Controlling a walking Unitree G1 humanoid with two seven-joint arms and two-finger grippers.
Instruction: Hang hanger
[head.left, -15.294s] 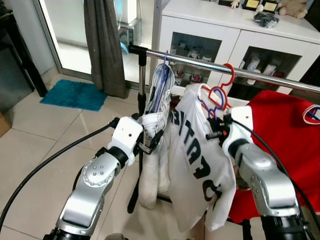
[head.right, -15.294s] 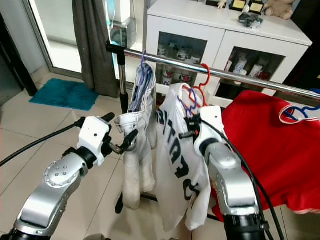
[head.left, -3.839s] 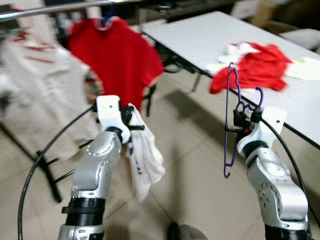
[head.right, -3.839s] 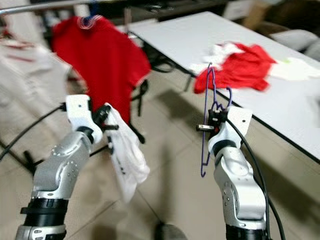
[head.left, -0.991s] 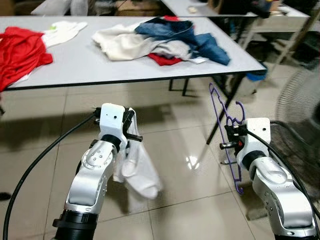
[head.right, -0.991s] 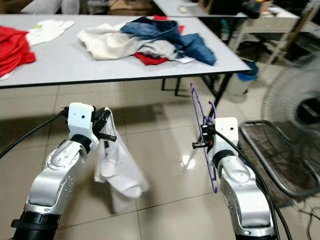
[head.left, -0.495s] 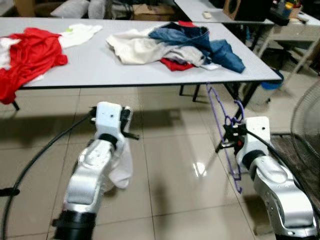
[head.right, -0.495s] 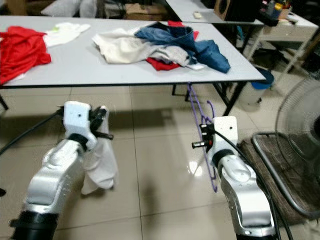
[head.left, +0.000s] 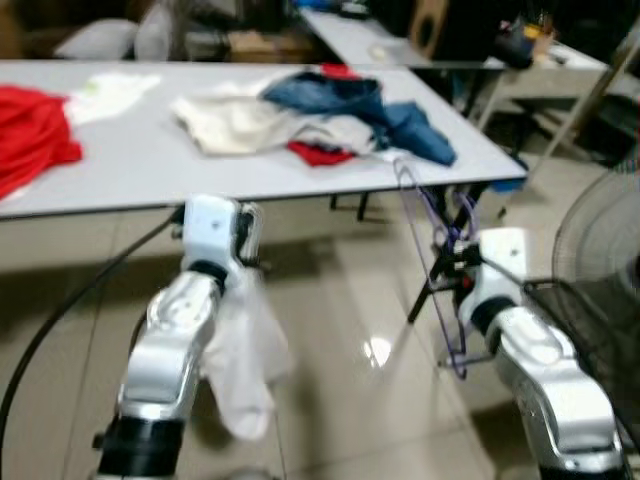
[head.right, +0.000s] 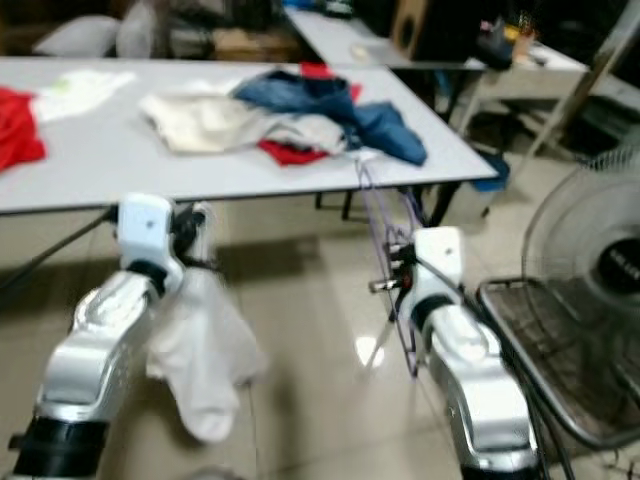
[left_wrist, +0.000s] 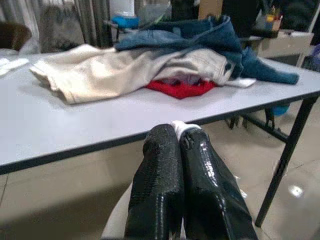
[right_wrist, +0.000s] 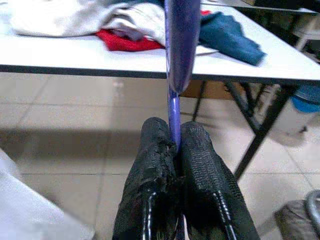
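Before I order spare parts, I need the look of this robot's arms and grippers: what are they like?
Both arms are silver metal with rounded joint housings and a white block at each wrist. A black cable loops along the left arm; another runs down the right forearm. The left gripper and right gripper each have two long black fingers, glossy with a finely textured surface.

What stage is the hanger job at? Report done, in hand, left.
Done: the thin purple plastic hanger is picked up, clamped in the right hand.
In hand: the left hand grips a limp white cloth garment, both held before the grey table of clothes.
Left: hanging; the hanger carries nothing.
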